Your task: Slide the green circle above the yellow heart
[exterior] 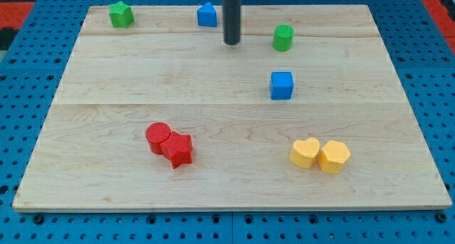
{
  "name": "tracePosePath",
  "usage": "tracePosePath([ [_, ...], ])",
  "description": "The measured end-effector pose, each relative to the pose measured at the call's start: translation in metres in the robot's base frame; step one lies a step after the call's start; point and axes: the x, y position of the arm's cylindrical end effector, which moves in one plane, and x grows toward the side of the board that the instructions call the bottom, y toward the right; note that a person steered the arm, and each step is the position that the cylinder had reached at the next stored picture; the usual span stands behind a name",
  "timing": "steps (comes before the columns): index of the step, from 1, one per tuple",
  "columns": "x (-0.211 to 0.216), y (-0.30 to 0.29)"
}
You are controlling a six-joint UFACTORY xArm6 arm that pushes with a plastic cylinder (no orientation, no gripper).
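Observation:
The green circle (pixel 283 38) stands near the view's top, right of centre. The yellow heart (pixel 305 153) lies at the lower right, touching a yellow hexagon (pixel 334 156) on its right. My tip (pixel 232 43) is a dark rod coming down from the view's top edge; it rests on the board to the left of the green circle, apart from it, and just right and below the blue pentagon-like block (pixel 207 15). A blue cube (pixel 281 85) sits between the green circle and the yellow heart.
A green star (pixel 121 15) is at the top left. A red circle (pixel 158 137) and a red star (pixel 178 149) touch each other at the lower left. The wooden board (pixel 106 80) lies on a blue pegboard.

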Motion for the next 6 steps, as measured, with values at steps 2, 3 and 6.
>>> tracePosePath([
  [2, -0.03, 0.086],
  [3, -0.034, 0.103],
  [6, 0.059, 0.117],
])
